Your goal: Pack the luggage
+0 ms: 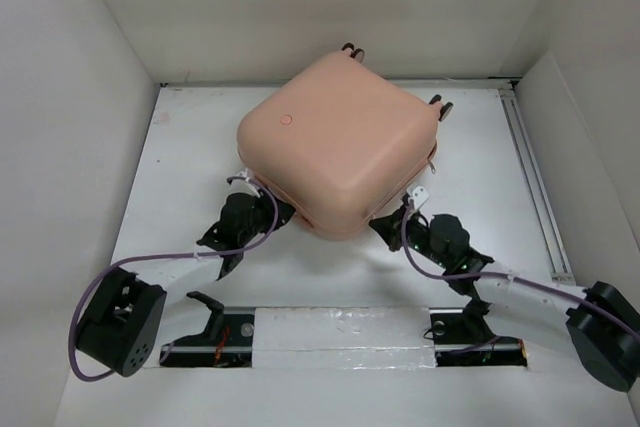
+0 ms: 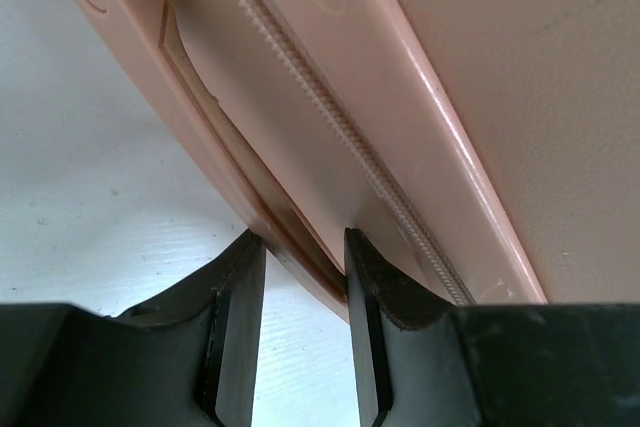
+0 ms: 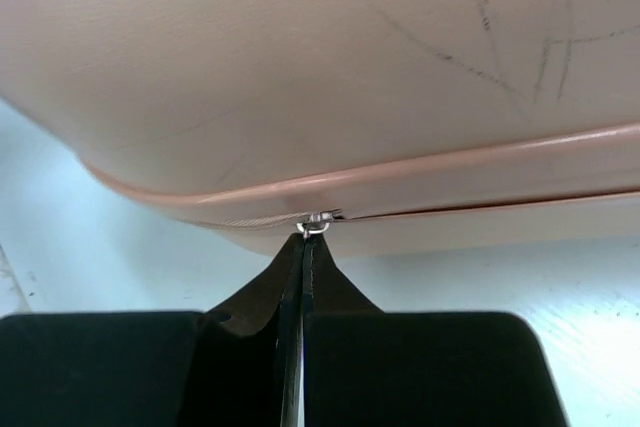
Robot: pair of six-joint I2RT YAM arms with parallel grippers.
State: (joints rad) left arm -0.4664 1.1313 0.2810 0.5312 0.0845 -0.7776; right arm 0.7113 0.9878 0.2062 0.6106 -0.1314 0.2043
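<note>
Pink luggage (image 1: 340, 142) lies closed and flat in the middle of the table (image 1: 180, 147). The left hand (image 2: 303, 257) is partly closed, clamping the shell's lower rim at the near-left side. The right hand (image 3: 306, 247) is pinched tight on the zipper pull (image 3: 314, 226).

Item: your left gripper (image 2: 302, 243), lower centre, pinching the luggage (image 2: 480, 97) rim (zip track (image 2: 330, 119) running diagonally above); table (image 2: 90, 197) left.

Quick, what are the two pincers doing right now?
Left pincer: closed on the luggage rim.
Right pincer: shut, pinching the zipper pull.
</note>
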